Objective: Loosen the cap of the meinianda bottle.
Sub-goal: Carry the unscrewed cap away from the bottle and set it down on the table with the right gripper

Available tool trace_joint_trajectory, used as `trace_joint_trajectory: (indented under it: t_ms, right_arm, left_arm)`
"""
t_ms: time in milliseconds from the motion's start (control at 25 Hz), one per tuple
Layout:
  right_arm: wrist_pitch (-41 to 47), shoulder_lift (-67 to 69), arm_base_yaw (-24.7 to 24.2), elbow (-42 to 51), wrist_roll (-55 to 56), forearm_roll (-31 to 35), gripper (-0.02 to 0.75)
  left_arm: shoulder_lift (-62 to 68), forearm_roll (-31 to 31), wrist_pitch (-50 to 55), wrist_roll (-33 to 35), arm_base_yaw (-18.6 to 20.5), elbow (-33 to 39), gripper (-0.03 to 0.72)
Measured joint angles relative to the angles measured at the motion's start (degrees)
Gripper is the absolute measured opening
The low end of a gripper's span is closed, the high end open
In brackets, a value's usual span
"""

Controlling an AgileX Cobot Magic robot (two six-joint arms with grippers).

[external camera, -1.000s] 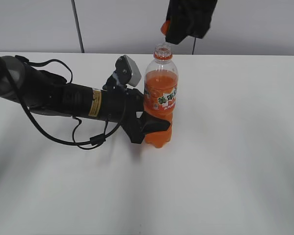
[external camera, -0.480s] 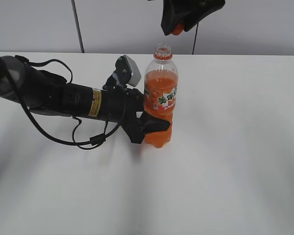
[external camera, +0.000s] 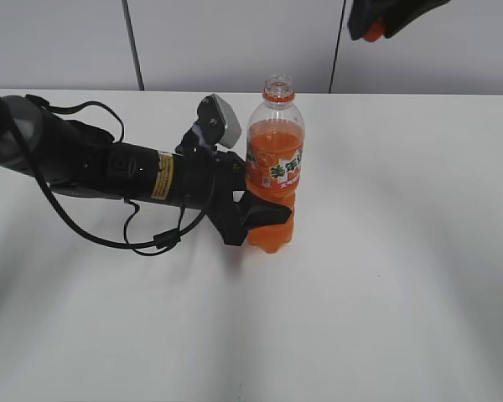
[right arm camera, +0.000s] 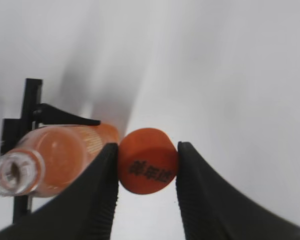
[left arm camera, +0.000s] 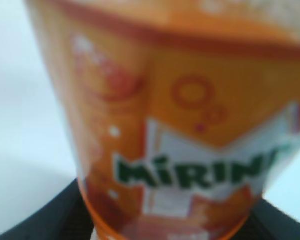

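The left arm is a black cylinder bearing a yellow sticker and looping black cables. A grey camera housing sits near its wrist. The right pincer has matte black fingers.

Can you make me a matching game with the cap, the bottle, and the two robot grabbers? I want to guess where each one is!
Things:
1. the cap
2. the meinianda bottle
3. the left gripper
4. the right gripper

Places or states:
A. standing upright on the white table with its mouth open
B. clamped round the lower part of the bottle
C. held between two black fingers, off the bottle
D. raised high, up and to the right of the bottle, pinching something small and orange

Pairs: 1-C, 2-A, 3-B, 4-D
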Motion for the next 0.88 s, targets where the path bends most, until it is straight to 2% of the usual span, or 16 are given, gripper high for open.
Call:
trace_joint_trajectory:
  t_ms: [480,680,880]
  right_arm:
    - [0.0,0.0,-19.3,0.0,-4.3,-1.8,0.269]
    - [-0.2,0.0,-24.2,3.9,-4.5,-4.1,0.269]
    - [-8.5,0.0,-25.3,14.5,-5.7,-3.9,0.269]
  left_arm:
    - [0.0,0.0,0.0,0.0,0.0,0.0,0.414]
    - [0.0,0.0,0.0,0.0,0.0,0.0,0.423]
    - [0.0,0.0,0.0,0.0,0.0,0.0,0.41]
